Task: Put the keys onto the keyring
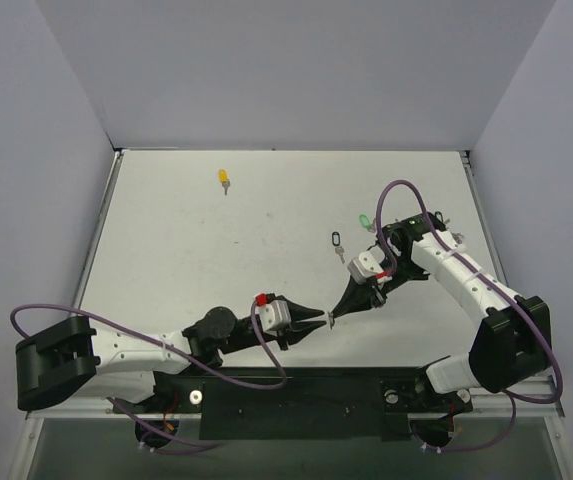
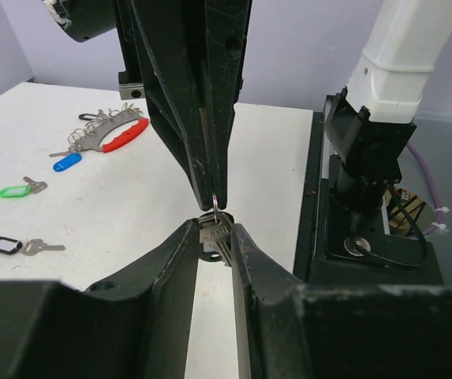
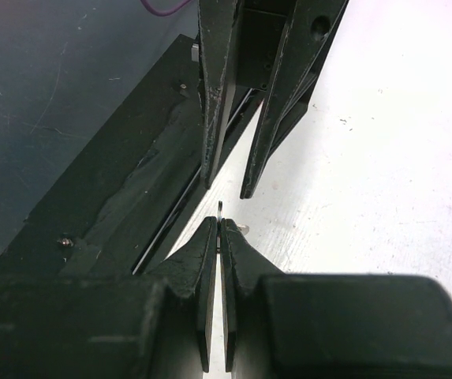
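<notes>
Left jaws were closing on a key [image 2: 214,234] between their tips, the metal not yet caught. Right jaws were pressed together on a small ring [image 2: 214,203], a thin wire loop that hung from their tips and met the top of the key. Whether the loop ran through the key's hole could not be told. In the right wrist view only a sliver of that ring stuck out past the tips of the right jaws, with the left jaws facing it, slightly spread.

The 2 arms met tip to tip above the tabletop [image 1: 196,260], on the near side of the black tag [image 1: 337,239] and apart from it. That tag lay flat with 1 key fastened to it. A green key [image 1: 365,222] lay near the tag, on its far right side. Beyond the green key from the tag, in the left wrist view, lay a blue key [image 2: 66,162]. Just beside the blue key was the keyring [image 2: 123,135], a red loop with a bunch of silver pieces. A yellow key [image 1: 224,178] lay alone, well apart from the tag, to its far left.
</notes>
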Available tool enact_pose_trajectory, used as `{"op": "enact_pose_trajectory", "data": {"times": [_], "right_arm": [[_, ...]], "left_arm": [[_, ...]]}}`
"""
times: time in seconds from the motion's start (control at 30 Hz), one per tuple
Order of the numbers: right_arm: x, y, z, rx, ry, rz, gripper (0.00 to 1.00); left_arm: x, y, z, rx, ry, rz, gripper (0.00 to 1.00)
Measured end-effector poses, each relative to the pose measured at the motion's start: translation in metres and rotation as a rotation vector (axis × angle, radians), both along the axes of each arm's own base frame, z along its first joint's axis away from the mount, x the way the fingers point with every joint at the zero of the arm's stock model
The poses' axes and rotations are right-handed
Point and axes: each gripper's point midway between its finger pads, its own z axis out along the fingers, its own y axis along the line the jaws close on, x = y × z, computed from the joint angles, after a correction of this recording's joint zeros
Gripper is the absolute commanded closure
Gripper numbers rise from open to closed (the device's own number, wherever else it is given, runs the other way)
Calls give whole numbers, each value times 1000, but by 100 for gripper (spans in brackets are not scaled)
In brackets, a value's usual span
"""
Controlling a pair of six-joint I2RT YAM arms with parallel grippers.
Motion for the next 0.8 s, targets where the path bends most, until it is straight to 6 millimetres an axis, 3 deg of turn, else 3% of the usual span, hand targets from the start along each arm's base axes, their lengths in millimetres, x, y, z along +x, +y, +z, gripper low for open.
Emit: {"op": "enact_pose_trajectory", "data": {"times": [0.5,0.8], "right_arm": [[0,0,0,3,-4,1,100],[0,0,0,3,-4,1,100]], "left_arm": [[6,-6,-4,27,-32,33,70],[6,-8,-5,30,-31,33,76]]}}
